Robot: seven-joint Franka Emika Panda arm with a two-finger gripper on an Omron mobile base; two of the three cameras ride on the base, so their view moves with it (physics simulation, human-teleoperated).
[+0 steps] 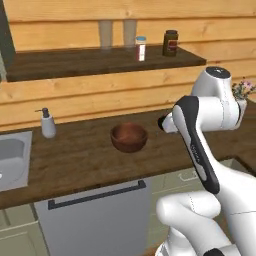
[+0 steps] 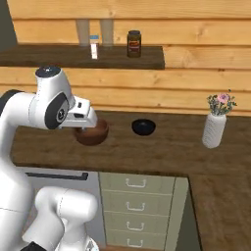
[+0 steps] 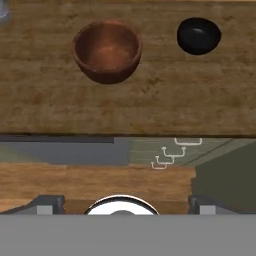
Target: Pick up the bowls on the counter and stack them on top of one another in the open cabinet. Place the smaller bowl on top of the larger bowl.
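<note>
Two bowls are counted on the counter (image 2: 162, 147): one brown bowl (image 1: 129, 137), one black bowl (image 2: 143, 127). On the wall shelf (image 1: 75, 62): two tumblers, left (image 1: 105, 34) and right (image 1: 130, 32), one small white jar (image 1: 141, 48), one dark jar (image 1: 170, 43). One soap dispenser (image 1: 48, 123) and one sink (image 1: 12, 160) are seen at far left. One white vase (image 2: 214, 129) with flowers at right. Four drawers (image 2: 136, 206) are counted below the counter, each with one handle. One grey appliance front (image 1: 95, 220) with one bar handle.
</note>
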